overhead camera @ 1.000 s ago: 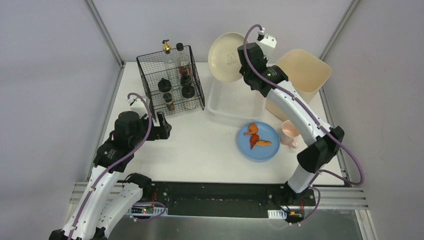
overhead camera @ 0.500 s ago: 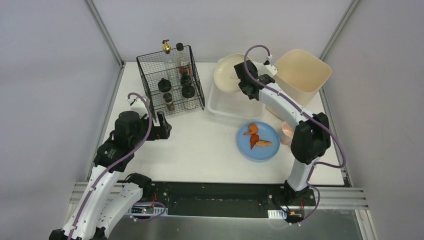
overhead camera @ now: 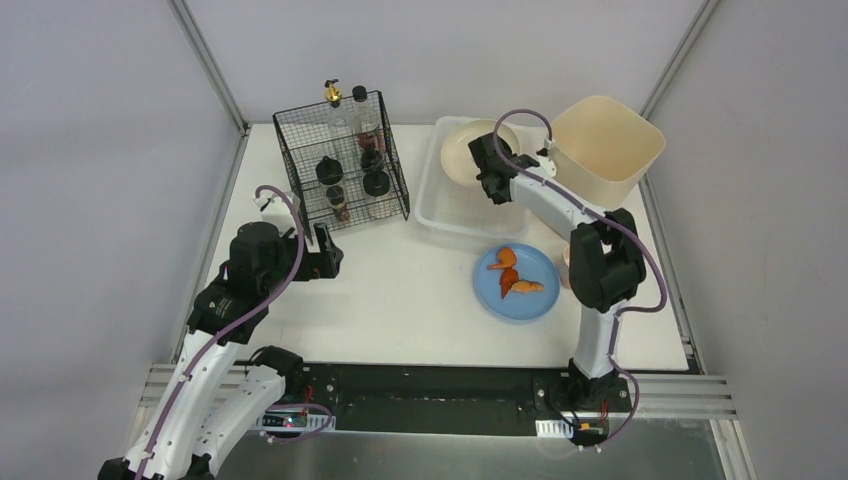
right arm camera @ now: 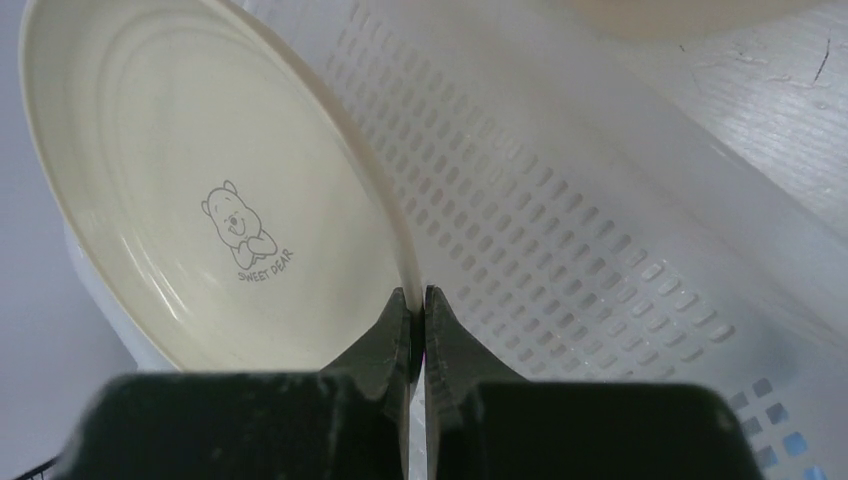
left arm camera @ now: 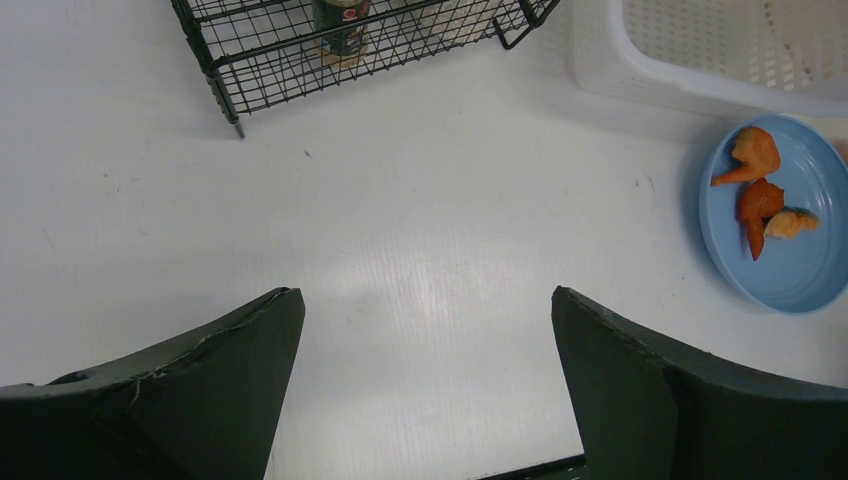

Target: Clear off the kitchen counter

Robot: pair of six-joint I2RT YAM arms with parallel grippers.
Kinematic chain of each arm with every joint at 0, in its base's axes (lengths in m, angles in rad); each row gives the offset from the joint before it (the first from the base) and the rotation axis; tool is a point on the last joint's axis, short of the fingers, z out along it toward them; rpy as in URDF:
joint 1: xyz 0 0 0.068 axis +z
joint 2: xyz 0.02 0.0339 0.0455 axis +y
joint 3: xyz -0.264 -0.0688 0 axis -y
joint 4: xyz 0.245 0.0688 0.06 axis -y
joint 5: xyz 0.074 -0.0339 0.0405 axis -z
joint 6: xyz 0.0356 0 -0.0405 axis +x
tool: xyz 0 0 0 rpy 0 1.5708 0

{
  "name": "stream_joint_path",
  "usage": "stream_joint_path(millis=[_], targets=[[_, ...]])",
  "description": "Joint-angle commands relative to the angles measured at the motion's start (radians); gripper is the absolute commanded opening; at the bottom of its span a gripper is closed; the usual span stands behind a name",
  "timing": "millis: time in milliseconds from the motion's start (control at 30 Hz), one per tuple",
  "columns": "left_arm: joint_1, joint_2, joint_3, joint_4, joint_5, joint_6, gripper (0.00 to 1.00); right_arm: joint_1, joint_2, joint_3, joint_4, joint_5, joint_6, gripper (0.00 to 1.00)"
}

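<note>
One kitchen counter [left arm camera: 420, 220] lies flat, white, faintly scuffed.

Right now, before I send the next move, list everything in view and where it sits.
counter: 1, white, under everything
rack: 1, black wire, far left
bottles and jars: about six, mostly dark-capped, inside rack
basket: 1, white, far centre
cream plate: 1, tilted at basket's far end
bin: 1, beige, far right
blue plate: 1, in front of basket
scraps: 3, orange, on blue plate
left gripper: 1, black, open, above counter near rack
right gripper: 1, black, shut on cream plate's rim
</note>
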Motion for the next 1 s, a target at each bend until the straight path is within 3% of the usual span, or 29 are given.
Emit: stream_joint_path(millis=[0,500,600,767,967], targets=[[0.002,0.0,0.009,0.003,-0.027,0.008,0.99,-0.032,0.033,0.005,0.043,-0.023,0.142,0.0],[0.001,0.001,0.008,0.003,-0.029,0.009,0.99,-0.053,0.182,0.052,0.078,-0.134,0.205,0.0],[0.003,0.003,0.007,0.003,-0.029,0.009,0.99,-0.061,0.198,0.059,0.071,-0.146,0.209,0.13],[0.003,0.006,0.008,0.003,-0.027,0.008,0.99,-0.067,0.199,0.056,0.061,-0.156,0.206,0.45],[0.002,0.008,0.008,0.003,-0.027,0.008,0.99,-0.067,0.148,0.03,0.059,-0.167,0.157,0.6]])
